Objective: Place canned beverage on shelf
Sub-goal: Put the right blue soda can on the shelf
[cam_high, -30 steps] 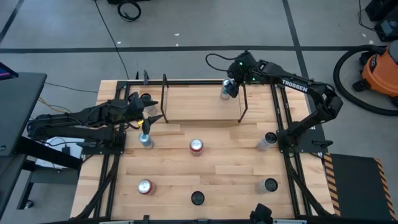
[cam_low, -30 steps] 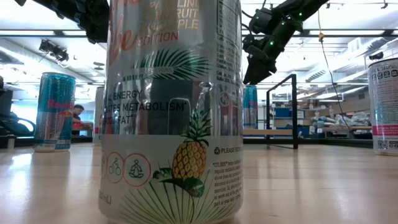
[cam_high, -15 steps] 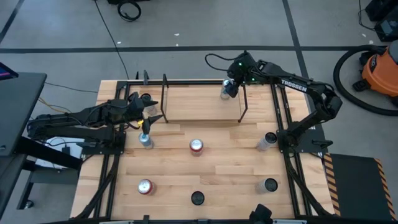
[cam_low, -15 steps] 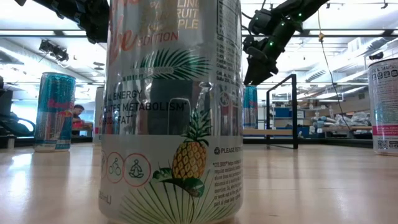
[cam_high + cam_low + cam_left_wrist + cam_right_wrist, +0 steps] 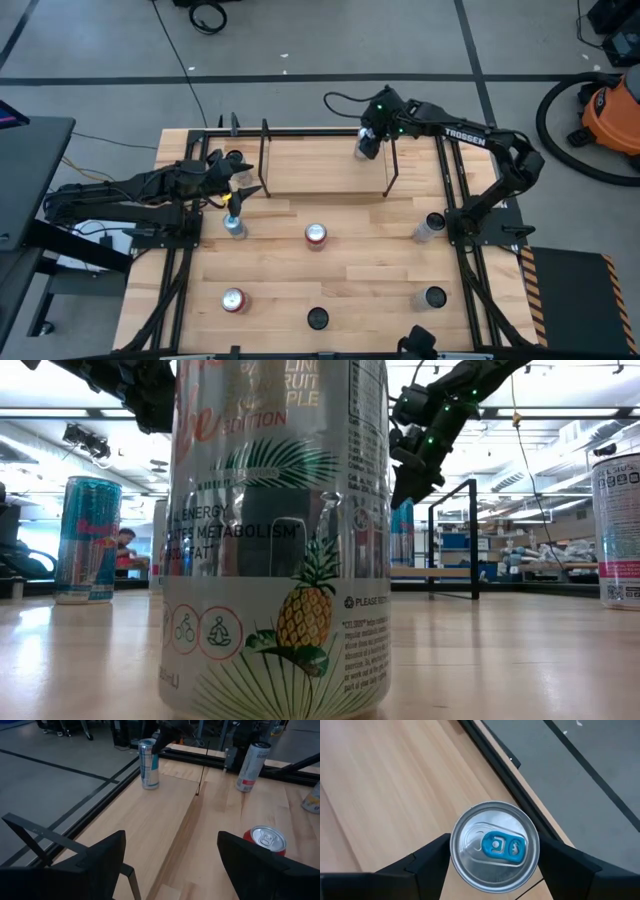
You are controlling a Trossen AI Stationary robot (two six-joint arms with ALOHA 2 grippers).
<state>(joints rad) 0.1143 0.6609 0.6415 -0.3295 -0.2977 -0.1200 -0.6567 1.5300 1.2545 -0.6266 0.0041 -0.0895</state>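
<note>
The right arm reached from the surface's right edge toward its far side, elbow bent, and its dark two-fingered right hand pointed steeply down with fingers parted. The left arm lay low along the left edge, its dark two-fingered left hand level, fingers spread apart and holding nothing.

Around the light wood table we saw a grey floor crossed by dark tape lines. An orange canister vacuum with a black hose stood on the floor at the far right. A coiled black cable lay at the far edge. Near right, a black-and-yellow striped strip edged a dark panel. A dark desk stood to the left. A person sat in the room beyond.
</note>
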